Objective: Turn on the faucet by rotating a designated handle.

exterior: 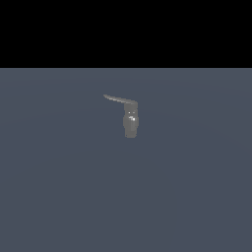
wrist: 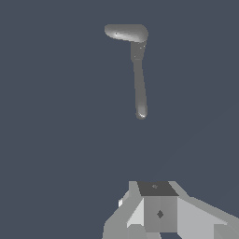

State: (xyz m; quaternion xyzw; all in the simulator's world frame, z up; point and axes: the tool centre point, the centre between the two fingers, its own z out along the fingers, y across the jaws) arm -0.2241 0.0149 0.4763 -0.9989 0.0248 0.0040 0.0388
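Grey handle (exterior: pixel 119 100) juts left from the faucet (exterior: pixel 130 120); the pincer (wrist: pixel 156 210), its spread untellable, sits well apart: approach the lever's tip, push sideways.

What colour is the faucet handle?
Dull grey with pale glints on the handle; the wrist view shows it best.

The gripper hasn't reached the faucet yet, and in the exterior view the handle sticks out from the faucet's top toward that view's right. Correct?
Not quite. The exterior view shows the handle projecting from the top of the faucet toward that view's left, not its right. The rest holds: in the wrist view the gripper is apart from the faucet, with bare floor between them.
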